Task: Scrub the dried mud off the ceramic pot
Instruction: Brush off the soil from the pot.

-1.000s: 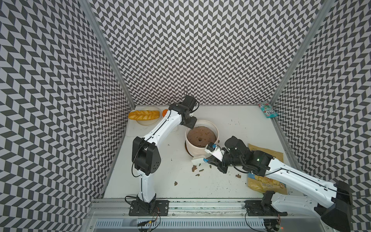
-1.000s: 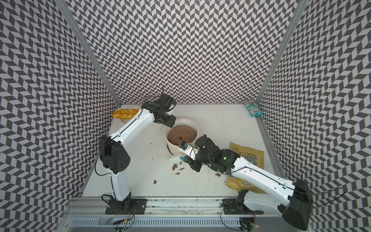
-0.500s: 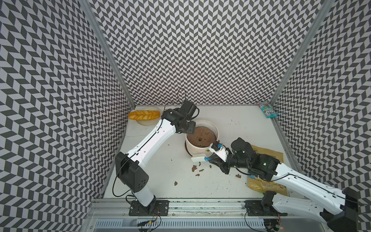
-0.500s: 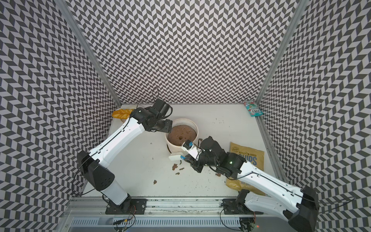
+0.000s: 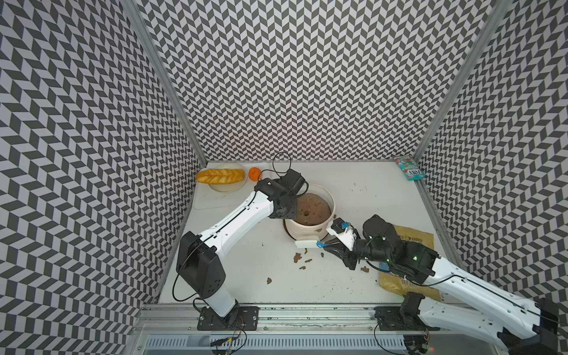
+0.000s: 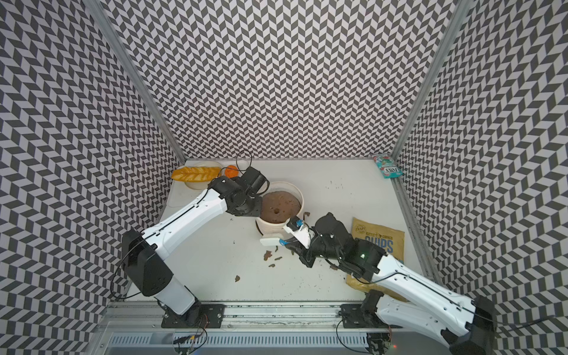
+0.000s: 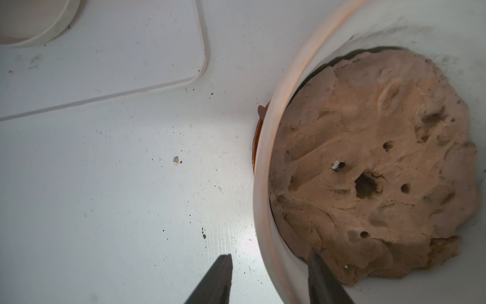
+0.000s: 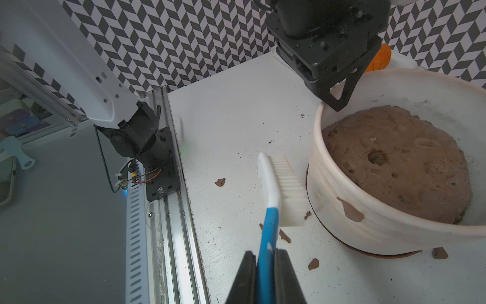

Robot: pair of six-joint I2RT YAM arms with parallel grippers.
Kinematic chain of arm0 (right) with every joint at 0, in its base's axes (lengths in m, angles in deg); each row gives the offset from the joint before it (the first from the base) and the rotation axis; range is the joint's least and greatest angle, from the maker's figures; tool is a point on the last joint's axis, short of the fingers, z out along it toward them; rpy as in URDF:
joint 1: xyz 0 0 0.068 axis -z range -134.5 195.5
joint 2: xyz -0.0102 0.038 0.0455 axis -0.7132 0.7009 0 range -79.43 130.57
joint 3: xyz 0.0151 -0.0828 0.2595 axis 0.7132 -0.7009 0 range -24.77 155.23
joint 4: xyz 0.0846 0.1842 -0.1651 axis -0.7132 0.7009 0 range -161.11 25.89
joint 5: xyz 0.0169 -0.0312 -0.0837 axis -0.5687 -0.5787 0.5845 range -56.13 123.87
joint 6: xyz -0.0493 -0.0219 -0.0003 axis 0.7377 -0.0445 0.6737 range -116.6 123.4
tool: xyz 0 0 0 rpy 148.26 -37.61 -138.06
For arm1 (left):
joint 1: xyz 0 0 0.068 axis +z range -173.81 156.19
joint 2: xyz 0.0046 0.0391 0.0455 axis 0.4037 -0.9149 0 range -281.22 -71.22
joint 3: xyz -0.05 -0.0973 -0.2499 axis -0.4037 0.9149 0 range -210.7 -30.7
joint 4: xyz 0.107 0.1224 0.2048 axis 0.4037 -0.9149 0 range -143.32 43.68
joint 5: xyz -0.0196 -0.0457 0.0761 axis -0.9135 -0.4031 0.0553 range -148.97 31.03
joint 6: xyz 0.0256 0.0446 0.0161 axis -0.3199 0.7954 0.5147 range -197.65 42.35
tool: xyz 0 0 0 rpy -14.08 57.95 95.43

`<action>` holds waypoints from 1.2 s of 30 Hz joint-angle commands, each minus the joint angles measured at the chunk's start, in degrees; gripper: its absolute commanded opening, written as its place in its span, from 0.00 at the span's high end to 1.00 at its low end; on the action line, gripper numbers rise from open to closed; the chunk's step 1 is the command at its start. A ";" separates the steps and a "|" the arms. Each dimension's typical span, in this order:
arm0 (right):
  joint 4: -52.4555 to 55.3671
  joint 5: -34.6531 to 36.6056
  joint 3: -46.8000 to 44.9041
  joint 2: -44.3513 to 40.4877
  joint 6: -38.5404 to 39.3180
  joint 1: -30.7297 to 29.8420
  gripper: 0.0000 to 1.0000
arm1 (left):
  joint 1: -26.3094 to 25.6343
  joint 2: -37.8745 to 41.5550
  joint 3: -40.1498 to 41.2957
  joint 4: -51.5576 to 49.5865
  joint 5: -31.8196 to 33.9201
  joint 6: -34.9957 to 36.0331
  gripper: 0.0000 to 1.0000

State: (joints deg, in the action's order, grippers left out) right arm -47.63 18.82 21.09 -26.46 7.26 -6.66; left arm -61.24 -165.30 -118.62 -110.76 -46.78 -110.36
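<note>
Right hand point(image 8: 265, 256) is clamped tight on the blue handle of a brush point(image 8: 276, 184), with the white bristles side-on against the low part of the pot point(image 8: 389, 234) wall, just above the brown saucer point(image 8: 368, 253). Left hand point(image 7: 270, 252) is part open and straddles the rim on the side away from the brush. One finger point(image 7: 322, 276) is inside by the clay lump point(image 7: 368, 158), the other is outside and clear of the wall, so no firm grip shows yet. Pot sits upright mid-desk toward the back, between the two hands. One mud patch point(image 8: 351, 212) clings to the outer wall, higher up and further round than the bristles. Loose flakes point(image 5: 297, 257) lie on the desk point(image 5: 246, 276) in front of the pot. Step looks like scrubbing the wall while bracing the pot. To do it well, probably close the left hand on the rim first so the pot can't slide or turn on the saucer. Then bring the bristles up and round onto the patch, keep them square to the curved wall, and use short firm strokes. Risks: pushing hard enough to tip the pot, or the brush twisting in the grip.
</note>
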 commanded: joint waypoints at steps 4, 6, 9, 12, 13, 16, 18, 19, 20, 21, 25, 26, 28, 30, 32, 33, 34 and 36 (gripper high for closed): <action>-6.32 0.04 -0.77 -1.21 -0.48 0.13 1.00 | -0.28 0.72 1.37 1.19 0.60 -1.03 0.63; -6.82 2.97 -1.01 -0.38 -0.42 0.13 1.00 | -0.28 -0.10 0.98 1.23 0.48 -0.66 0.66; -5.05 5.77 0.48 2.66 -0.23 0.14 1.00 | -0.24 -0.84 0.32 1.39 0.92 -0.04 0.74; -1.18 8.59 3.66 6.07 0.01 0.45 1.00 | 0.07 -1.30 -0.22 1.29 1.25 0.88 0.79; -0.34 9.89 4.43 6.87 -0.12 0.69 1.00 | 0.26 -1.48 -0.24 1.34 1.26 1.23 0.80; 0.45 10.18 5.62 7.92 0.43 2.39 1.00 | 0.83 -2.56 -0.27 1.62 0.91 2.64 0.85; 0.90 9.34 6.14 8.15 0.45 4.14 1.00 | 1.30 -3.08 -0.53 1.68 1.32 3.74 0.88; 1.17 8.89 6.40 8.38 0.45 4.73 1.00 | 1.69 -3.31 -0.65 1.84 1.35 4.45 0.88; 1.38 8.36 6.62 8.56 0.51 5.44 1.00 | 2.05 -3.47 -0.82 2.01 1.16 4.98 0.89; 1.76 7.91 6.78 8.82 0.67 6.05 1.00 | 2.49 -3.66 -1.11 2.20 0.99 5.61 0.89; 3.13 7.93 7.13 9.51 0.11 8.37 1.00 | 3.10 -4.76 -2.42 2.37 1.00 8.06 0.89; 3.50 7.95 7.13 9.52 -0.41 9.50 1.00 | 3.21 -5.33 -2.69 2.38 1.09 8.70 0.89; 4.42 8.31 7.22 9.14 -1.58 11.52 1.00 | 3.46 -6.08 -3.02 2.43 1.09 9.67 0.89; 5.00 9.13 6.82 8.10 -3.36 13.47 1.00 | 3.88 -6.81 -3.49 2.50 1.09 11.21 0.90; 5.34 9.03 6.56 6.84 -4.40 14.29 1.00 | 4.26 -7.31 -3.99 2.79 0.81 11.74 0.90; 5.49 8.59 6.37 6.11 -4.83 14.36 1.00 | 4.37 -7.50 -4.37 2.82 0.55 11.95 0.90; 5.59 7.87 6.20 5.49 -5.09 14.37 1.00 | 4.43 -7.59 -4.49 2.94 0.44 12.22 0.90; 6.00 5.89 5.64 4.48 -5.40 14.37 1.00 | 4.59 -7.90 -4.82 3.16 0.21 12.68 0.90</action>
State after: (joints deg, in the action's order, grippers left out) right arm -38.07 17.77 26.43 -19.33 3.87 5.64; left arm -57.13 -171.07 -123.32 -105.45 -46.21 -103.25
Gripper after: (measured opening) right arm 0.135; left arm 0.125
